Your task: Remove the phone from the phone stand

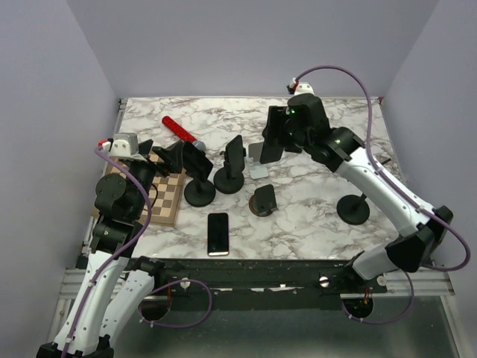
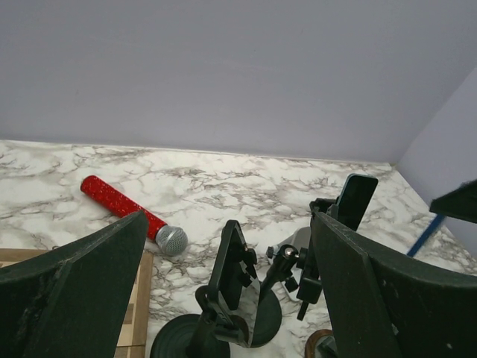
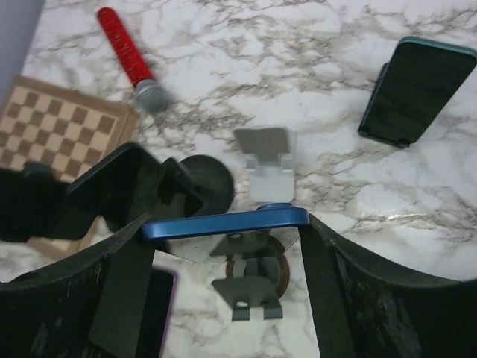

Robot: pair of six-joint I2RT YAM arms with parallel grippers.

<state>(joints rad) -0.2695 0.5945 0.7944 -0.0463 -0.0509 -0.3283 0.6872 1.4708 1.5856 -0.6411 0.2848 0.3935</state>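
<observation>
The right end effector [image 3: 225,240] grips a slim phone [image 3: 223,222] with a glossy blue rounded rim, near an angular grey stand [image 3: 264,160] on the marbled counter [image 3: 335,74]. The left end effector [image 2: 227,253] gapes wide.

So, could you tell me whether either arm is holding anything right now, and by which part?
The right fingers hold the phone across its width, one on each side edge. The left fingers are open, holding nothing.
</observation>
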